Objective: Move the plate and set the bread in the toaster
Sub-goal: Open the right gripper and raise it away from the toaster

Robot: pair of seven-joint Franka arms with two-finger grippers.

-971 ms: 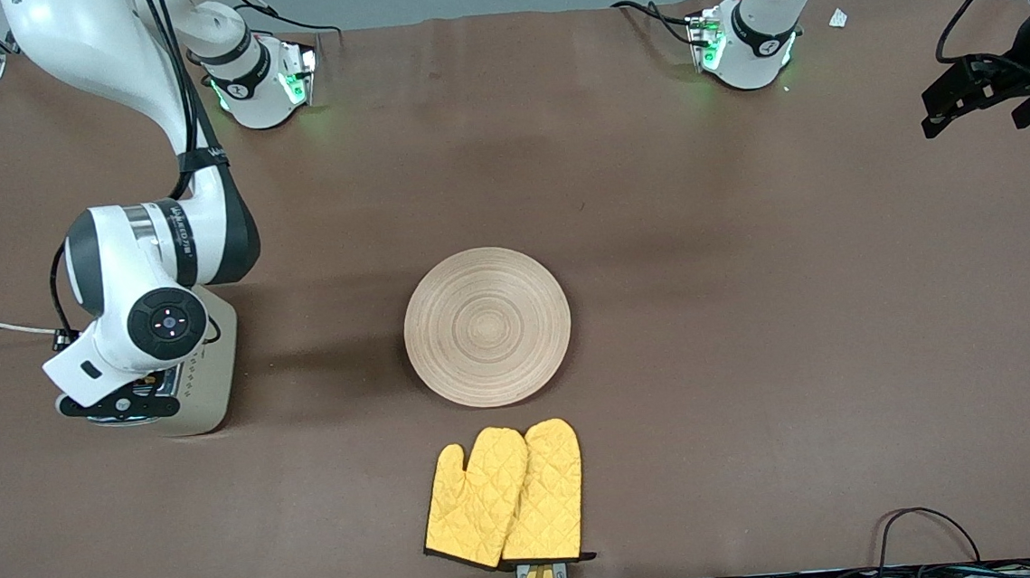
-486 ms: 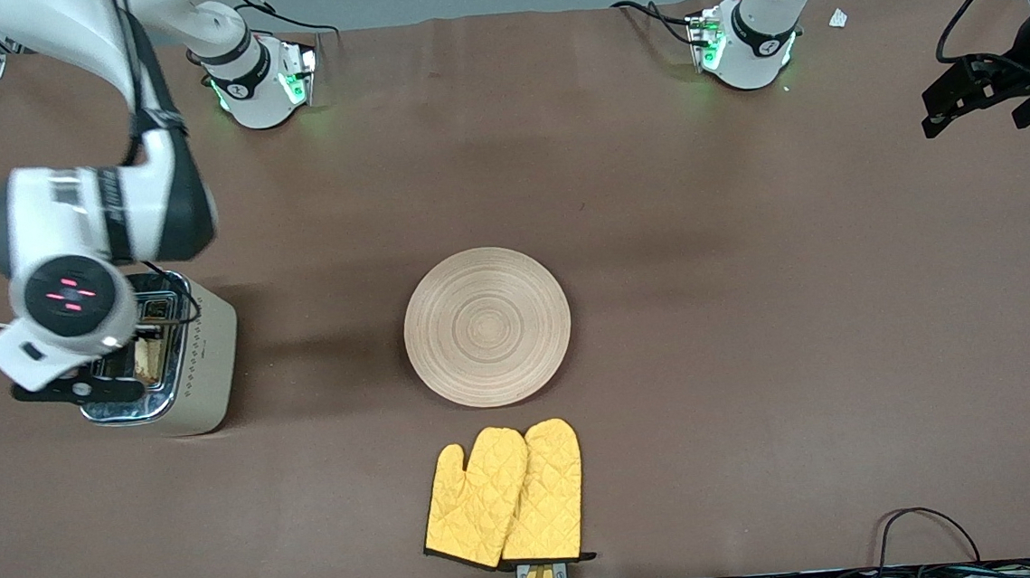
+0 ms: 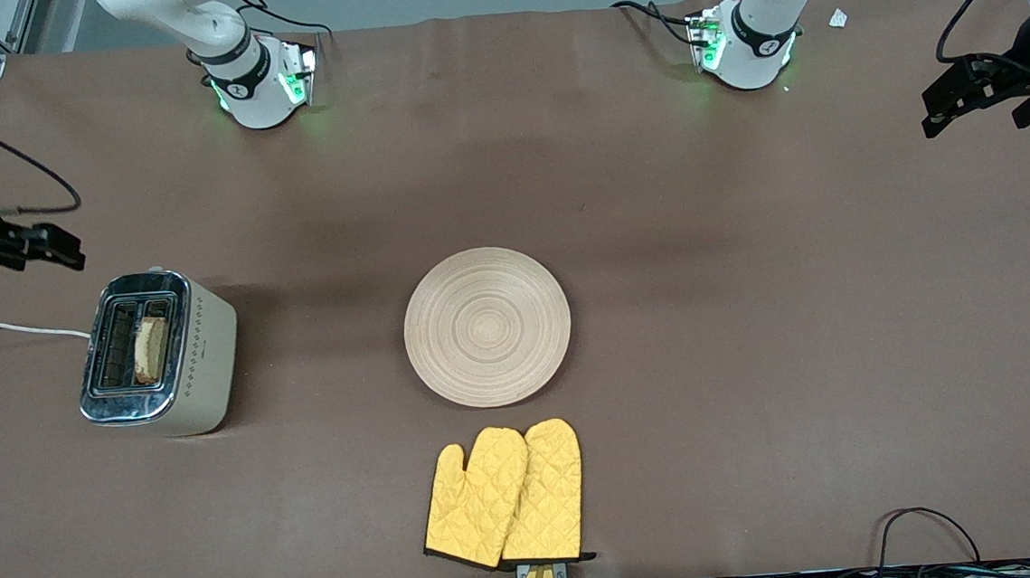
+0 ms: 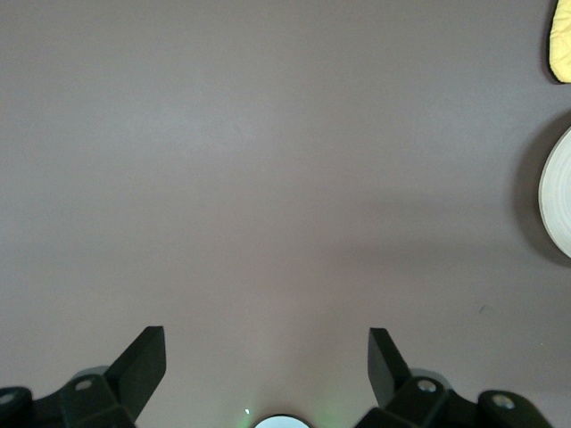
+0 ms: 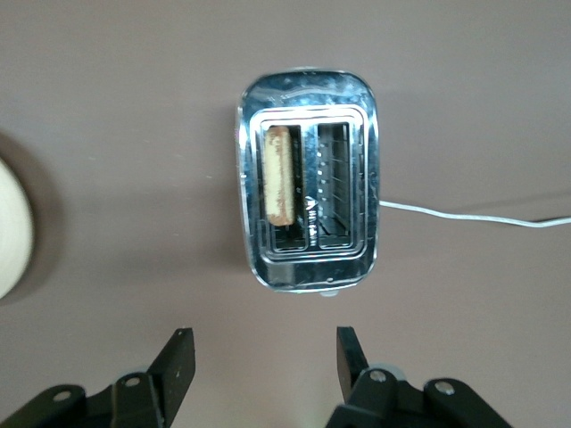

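The cream toaster (image 3: 157,355) with a chrome top stands near the right arm's end of the table. The bread (image 3: 151,349) stands on edge in one of its slots; the other slot is empty. In the right wrist view the toaster (image 5: 310,216) and the bread (image 5: 279,175) show from above. The wooden plate (image 3: 487,327) lies flat mid-table, with nothing on it. My right gripper (image 3: 32,247) (image 5: 265,357) is open and empty, raised over the table's end beside the toaster. My left gripper (image 3: 973,103) waits, open and empty, high over the left arm's end (image 4: 266,357).
Two yellow quilted oven mitts (image 3: 504,496) lie nearer to the front camera than the plate. The toaster's white cord (image 3: 1,328) runs off the right arm's end of the table. Cables (image 3: 926,528) lie at the front edge. Both arm bases stand along the back edge.
My right arm has lifted off the toaster top and swung toward the table's end, uncovering the bread in the slot. The left arm, plate and mitts have not moved.
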